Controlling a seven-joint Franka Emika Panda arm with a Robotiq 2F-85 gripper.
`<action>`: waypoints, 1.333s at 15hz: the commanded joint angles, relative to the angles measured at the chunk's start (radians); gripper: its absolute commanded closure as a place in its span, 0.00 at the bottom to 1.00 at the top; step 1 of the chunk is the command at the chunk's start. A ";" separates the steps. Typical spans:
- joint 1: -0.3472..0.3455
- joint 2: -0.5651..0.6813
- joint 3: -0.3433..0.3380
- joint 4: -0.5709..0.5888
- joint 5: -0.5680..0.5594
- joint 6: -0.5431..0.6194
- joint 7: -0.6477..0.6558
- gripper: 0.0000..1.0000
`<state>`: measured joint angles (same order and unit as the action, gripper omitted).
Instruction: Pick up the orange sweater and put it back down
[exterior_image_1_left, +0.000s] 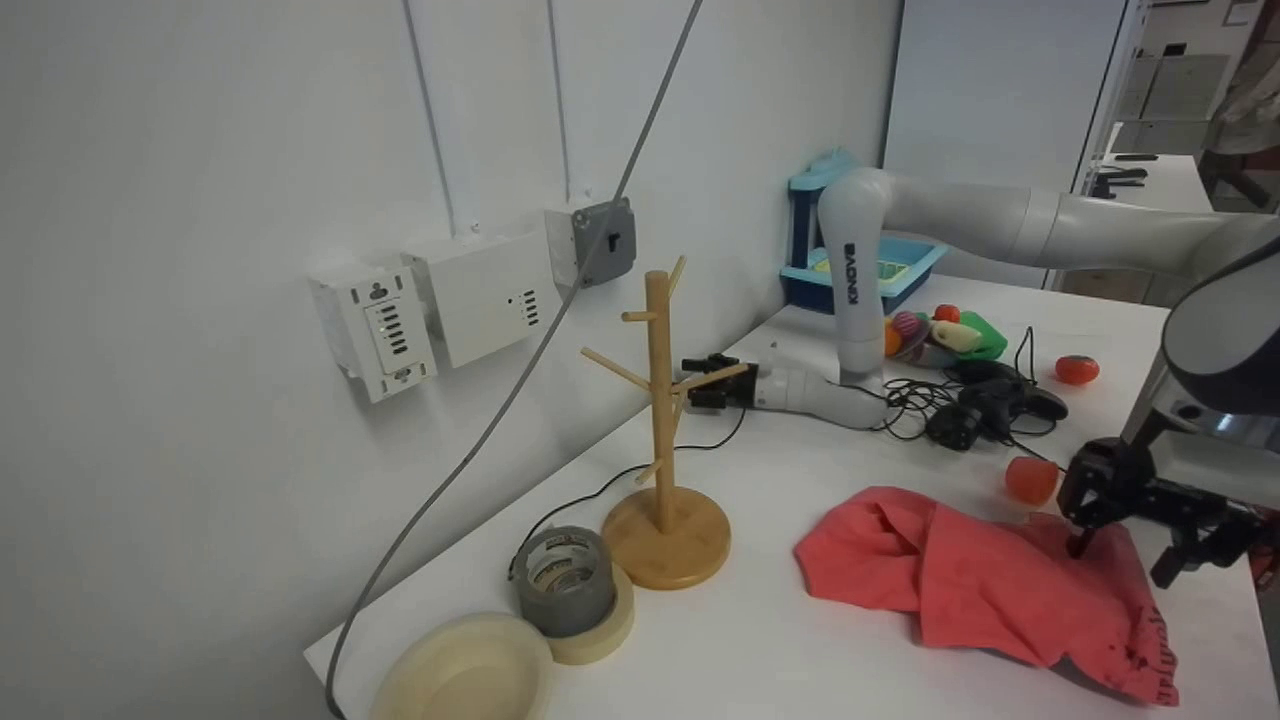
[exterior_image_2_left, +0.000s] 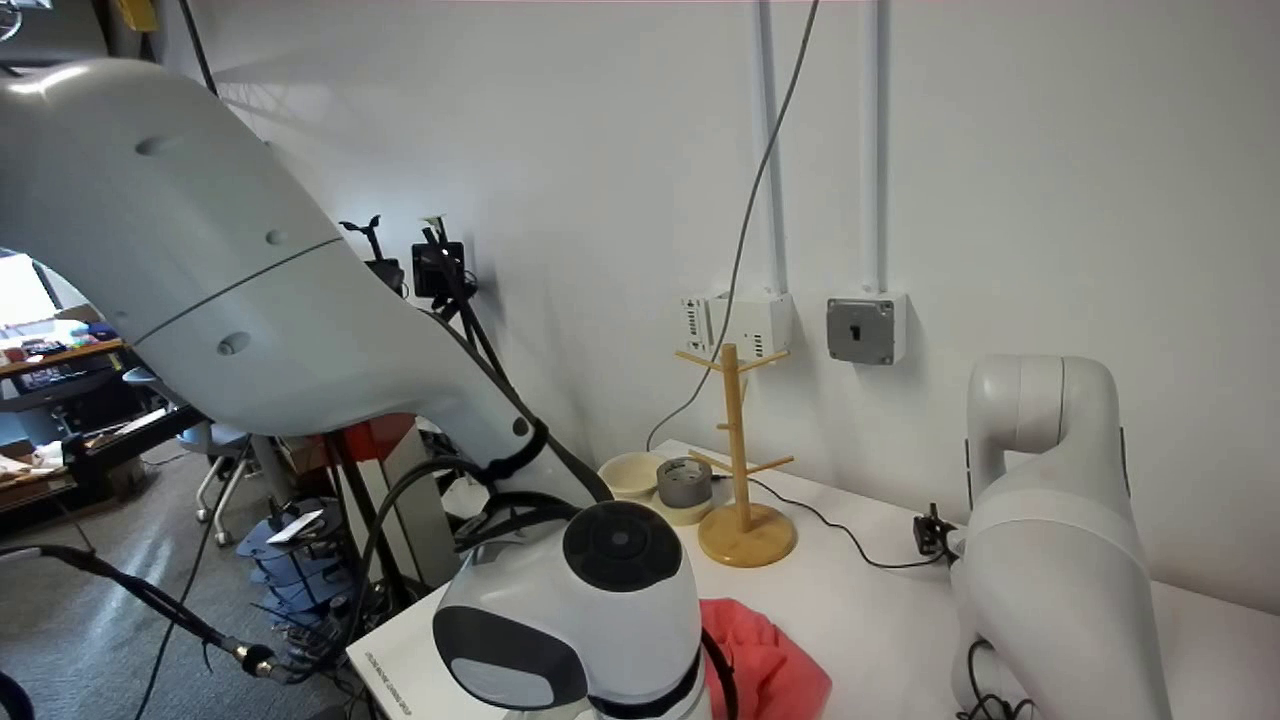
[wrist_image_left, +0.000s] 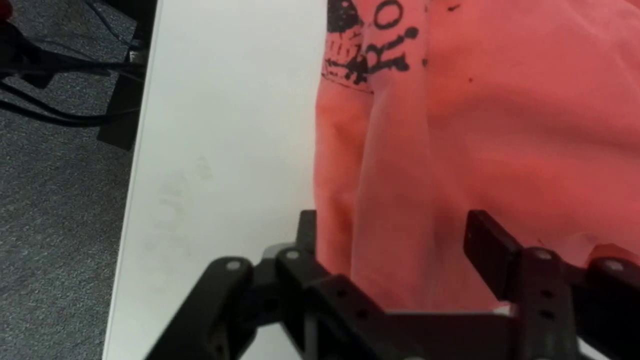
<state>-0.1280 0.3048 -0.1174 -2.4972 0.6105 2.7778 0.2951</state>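
Poised at the orange sweater (exterior_image_1_left: 990, 590)
It lies rumpled on the bench (exterior_image_1_left: 760, 640); my end effector (wrist_image_left: 392, 230) stands open, one finger past the folded edge, one over cloth, so closing should gather a pinch.

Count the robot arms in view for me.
2: the working arm, poised over one end of the orange sweater, and the KINOVA-marked arm, mostly right of the wooden mug tree in both exterior views. More may be hidden.
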 joint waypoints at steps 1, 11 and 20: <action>-0.011 0.027 0.004 0.029 0.010 0.019 -0.019 0.55; 0.004 0.010 0.008 0.021 -0.054 0.013 0.008 0.99; 0.239 -0.070 -0.047 -0.067 -0.438 0.148 0.174 0.99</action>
<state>-0.0079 0.2852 -0.1049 -2.5001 0.3437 2.8441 0.3570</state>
